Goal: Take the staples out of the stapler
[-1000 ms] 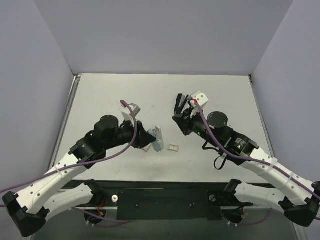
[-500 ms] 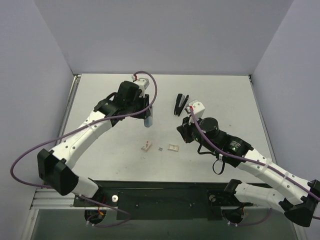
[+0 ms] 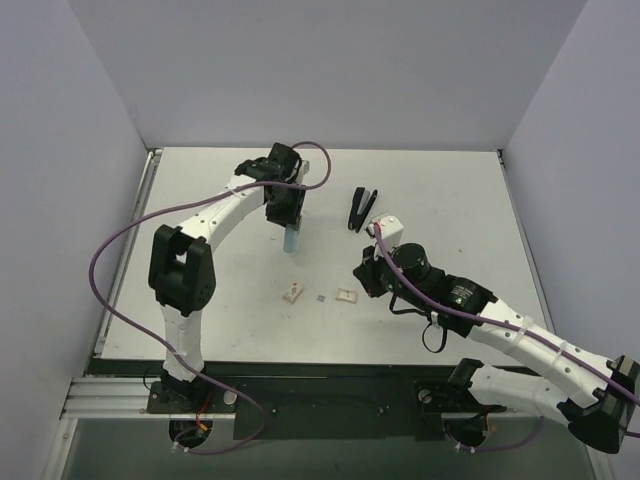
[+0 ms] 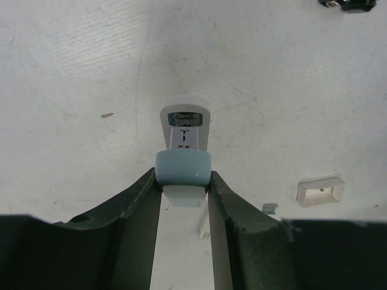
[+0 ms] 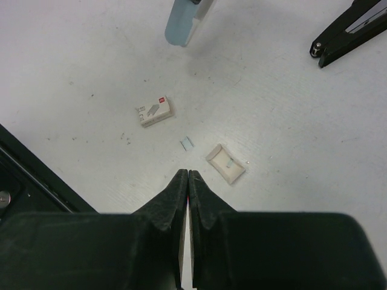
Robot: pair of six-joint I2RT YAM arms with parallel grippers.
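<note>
"Where's the stapler [image 3: 361, 208]?"

"In the left gripper; another, black one is lying spread in a V on the far part of the counter [image 3: 450, 190], with neither arm touching it."

"And the grippers?"

"The left gripper [image 4: 184, 181] is clamped on the blue-and-white stapler [image 4: 185, 130]. The right gripper [image 5: 188, 175] is pinched together and empty, near a small tray [image 5: 225, 163]."

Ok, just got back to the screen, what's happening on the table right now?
The left claw grips the pale blue-and-white stapler above the table. The right claw is shut on nothing, hovering over a small printed box and an open tray. Another, black stapler lies opened in a V farther back, with neither claw on it.
</note>
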